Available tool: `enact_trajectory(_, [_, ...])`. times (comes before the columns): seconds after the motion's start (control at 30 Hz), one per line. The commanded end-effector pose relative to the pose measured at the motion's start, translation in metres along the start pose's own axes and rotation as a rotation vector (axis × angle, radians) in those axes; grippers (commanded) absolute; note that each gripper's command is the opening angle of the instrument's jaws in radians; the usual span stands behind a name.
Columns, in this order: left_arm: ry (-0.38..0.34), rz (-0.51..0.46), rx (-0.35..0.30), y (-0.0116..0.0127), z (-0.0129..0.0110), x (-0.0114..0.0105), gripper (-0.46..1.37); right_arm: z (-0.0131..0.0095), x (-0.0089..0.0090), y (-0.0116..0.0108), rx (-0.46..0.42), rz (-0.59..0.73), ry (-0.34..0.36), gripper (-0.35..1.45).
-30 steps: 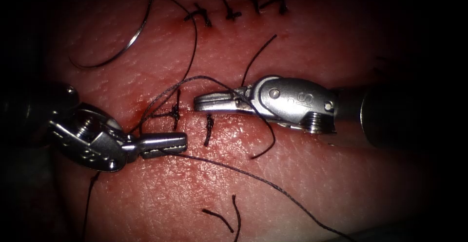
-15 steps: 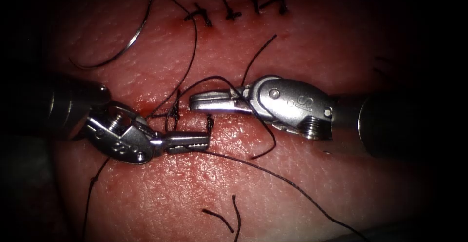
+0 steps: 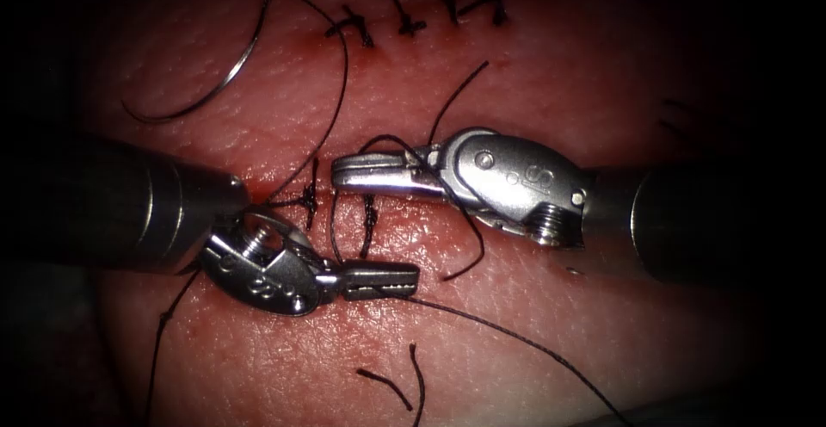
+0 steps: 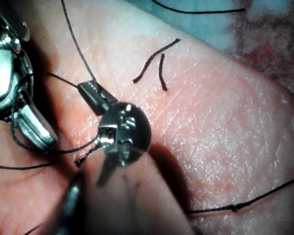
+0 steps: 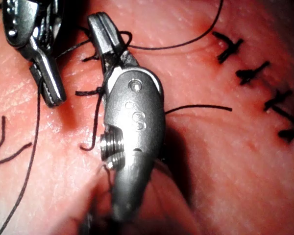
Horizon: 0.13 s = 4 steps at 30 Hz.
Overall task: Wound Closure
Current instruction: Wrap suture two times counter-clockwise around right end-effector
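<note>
The curved needle [image 3: 225,81] lies free on the tissue [image 3: 551,306] at the upper left, held by neither tool and not in the tissue. My left tool [image 3: 387,278] [image 4: 90,90] is shut on the thread [image 3: 508,337] just below the two middle stitches [image 3: 368,229]. From its jaws the thread rises in a loop over my right tool [image 3: 361,171] [image 5: 102,32], whose jaws are shut with nothing seen between them. A short thread tail [image 3: 460,91] passes behind the right tool's wrist.
A row of finished stitches [image 3: 413,15] [image 5: 255,73] crosses the top of the tissue. Two cut ends of thread [image 3: 396,382] [image 4: 154,63] lie near the bottom edge. Red fluid marks the tissue around the middle stitches.
My left tool has moved right and downward with the thread, drawing the loop closer around the right tool's jaws. The right tool shifted slightly left and up. The needle stayed put.
</note>
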Motion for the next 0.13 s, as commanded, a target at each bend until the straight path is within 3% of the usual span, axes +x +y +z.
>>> enact_trajectory(0.03, [0.000, 0.000, -0.009, 0.0000, 0.0000, 0.0001, -0.35, 0.0000, 0.0000, 0.0000, -0.004, 0.000, 0.001, -0.35])
enact_trajectory(0.13, [0.000, 0.000, -0.009, -0.0001, 0.0000, 0.0000, -0.35, 0.0000, 0.0001, -0.0001, -0.002, 0.000, 0.001, -0.35])
